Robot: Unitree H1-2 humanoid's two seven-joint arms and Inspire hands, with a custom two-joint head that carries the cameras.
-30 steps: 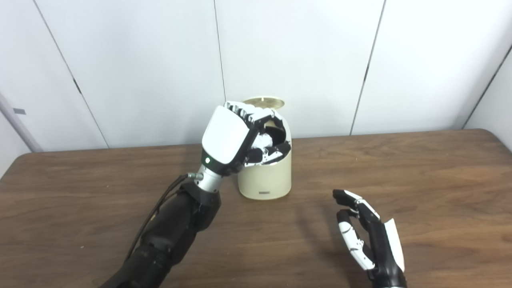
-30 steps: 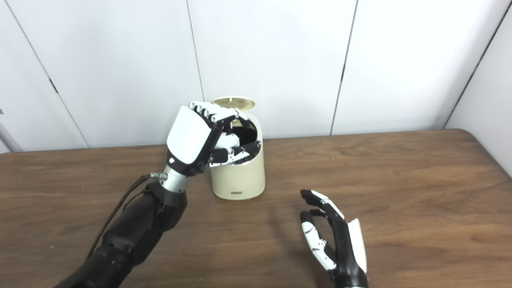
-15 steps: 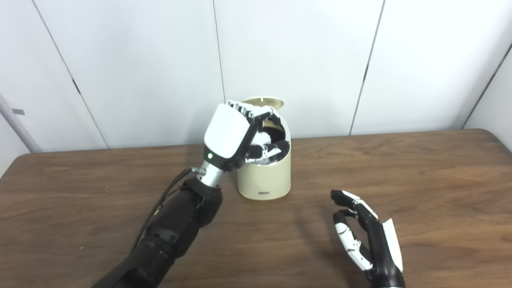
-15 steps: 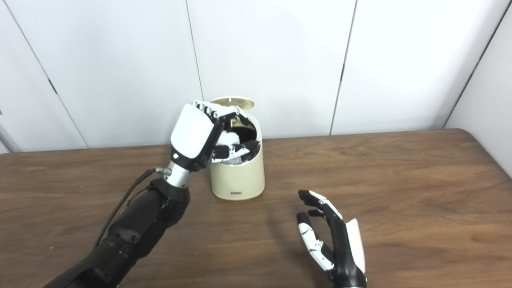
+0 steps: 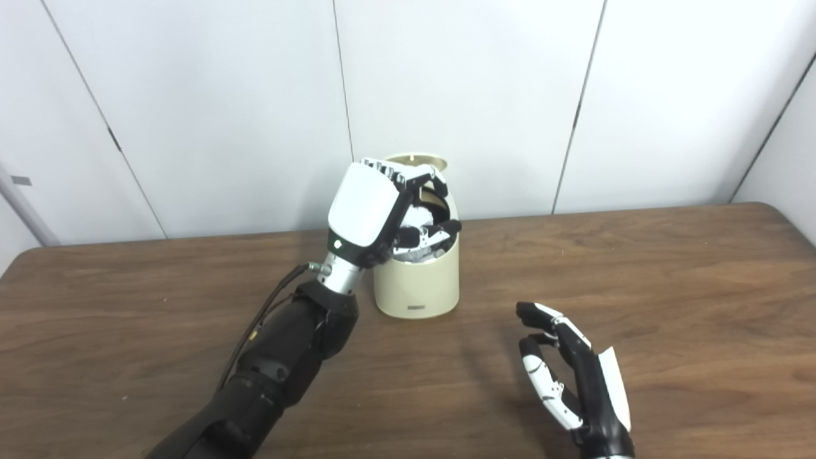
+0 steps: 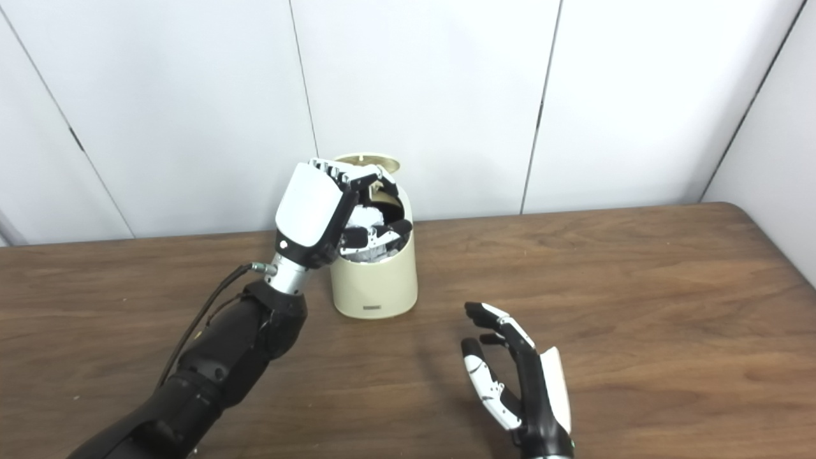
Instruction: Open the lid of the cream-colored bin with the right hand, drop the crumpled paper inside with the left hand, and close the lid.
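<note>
left robot hand (image 5: 376, 213) covering bin (image 5: 417, 287) mouth, crumpled paper (image 5: 417, 217) half hidden

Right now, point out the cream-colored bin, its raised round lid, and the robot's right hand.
cream-colored bin (image 5: 417, 287), left eye view, front wall above the small label.
raised round lid (image 5: 426, 160), left eye view, its top rim.
right hand (image 6: 519, 382), right eye view, middle of the palm.

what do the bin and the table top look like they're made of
The bin looks like smooth cream plastic with a matte finish: even color, rounded moulded walls, soft sheen. The table top shows dark brown wood grain with faint reflections; whether solid wood or a printed laminate cannot be told.
</note>
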